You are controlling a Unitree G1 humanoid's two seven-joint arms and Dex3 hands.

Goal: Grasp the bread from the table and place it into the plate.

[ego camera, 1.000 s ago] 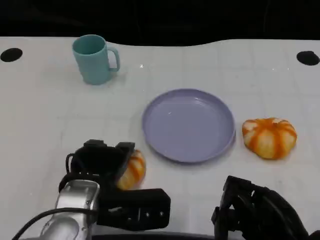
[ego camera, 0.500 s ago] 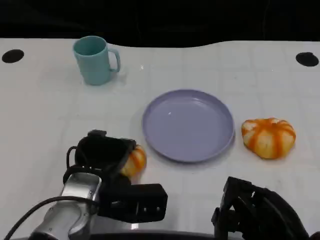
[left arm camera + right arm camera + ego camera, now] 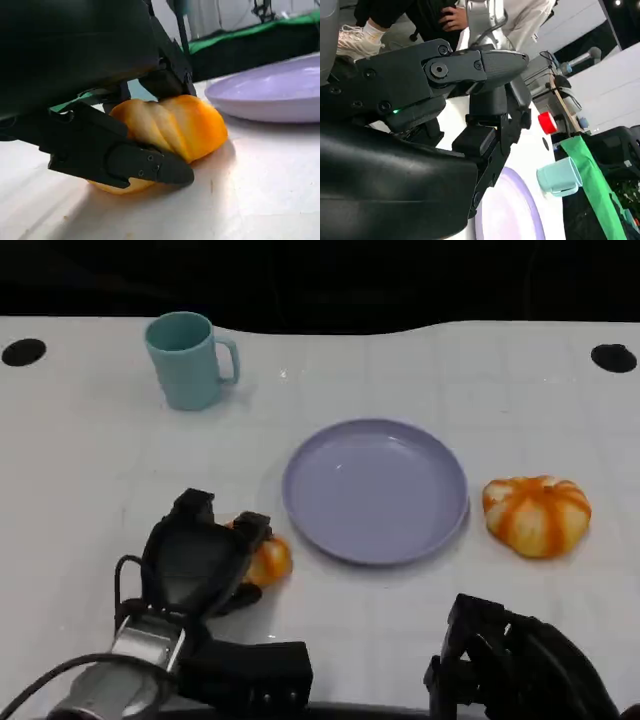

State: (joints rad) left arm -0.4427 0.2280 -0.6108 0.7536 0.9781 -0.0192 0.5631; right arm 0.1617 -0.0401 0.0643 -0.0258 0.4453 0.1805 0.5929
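no readable text, label, brand, number or sign in any view.

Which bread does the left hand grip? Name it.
The smaller bread left of the plate; the left hand grips it. The striped bread lies untouched right of it.

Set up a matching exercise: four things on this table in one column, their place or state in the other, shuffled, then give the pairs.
Things:
1. mug
2. plate
3. bread
4. left hand

States:
A. lavender, nothing on it
B. fingers around the bread
C. on the table left of the plate
D. teal, upright, far left

Pairs: 1-D, 2-A, 3-C, 4-B
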